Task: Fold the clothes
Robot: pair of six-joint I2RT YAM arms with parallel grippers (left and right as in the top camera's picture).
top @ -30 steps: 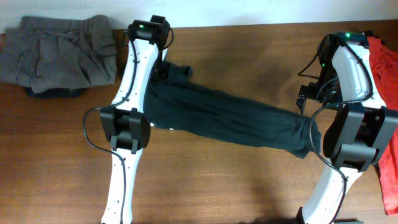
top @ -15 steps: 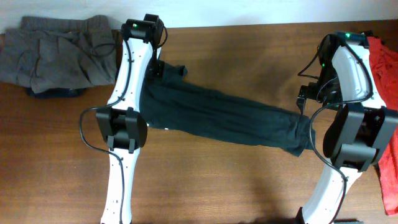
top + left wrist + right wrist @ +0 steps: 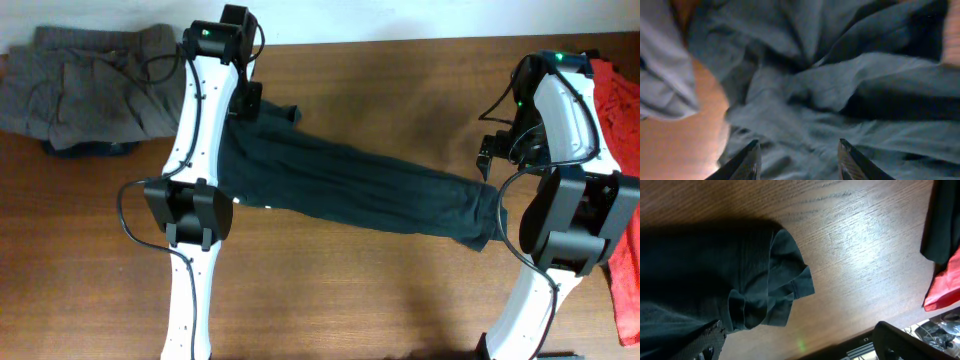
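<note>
L gripper (image 3: 800, 161) part open above black T-shirt (image 3: 350, 190); R gripper (image 3: 800, 349) spread, gripping nothing.
Black T-shirt lies bunched in a long diagonal band across wooden table (image 3: 400, 80), far-left end below L gripper, near-right end by R gripper. L wrist cam: rumpled fabric beyond fingertips, none pinched. R wrist cam: hemmed sleeve end flat on wood. Grey garment (image 3: 90, 90) heaped at far-left corner; red T-shirt (image 3: 620, 110) at right edge, apart from black T-shirt.
</note>
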